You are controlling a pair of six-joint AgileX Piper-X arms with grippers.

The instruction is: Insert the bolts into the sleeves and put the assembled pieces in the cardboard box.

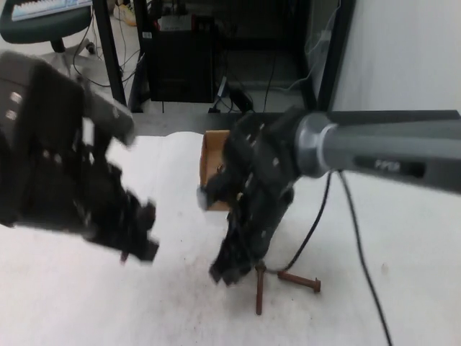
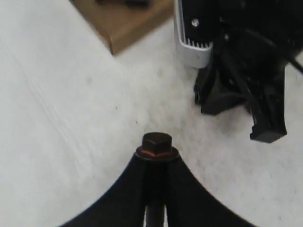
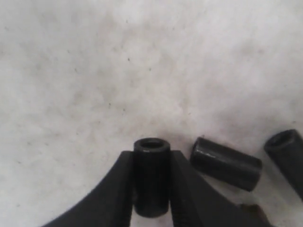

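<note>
My left gripper (image 2: 156, 160) is shut on a rusty bolt, whose dark hex head (image 2: 157, 143) sticks out past the fingertips. In the high view the left gripper (image 1: 140, 246) hangs over the left part of the white table. My right gripper (image 3: 151, 157) is shut on a black sleeve (image 3: 151, 182), its open bore facing outward. It sits low over the table's middle (image 1: 227, 271). Two more black sleeves (image 3: 226, 163) (image 3: 286, 145) lie on the table beside it. Two rusty bolts (image 1: 259, 290) (image 1: 300, 281) lie by the right gripper. The cardboard box (image 1: 211, 164) stands behind it.
The right arm's black cable (image 1: 360, 252) trails across the table on the right. A corner of the cardboard box (image 2: 124, 21) and the right arm's wrist (image 2: 236, 71) lie ahead of the left gripper. Desks and a chair stand beyond the table's far edge.
</note>
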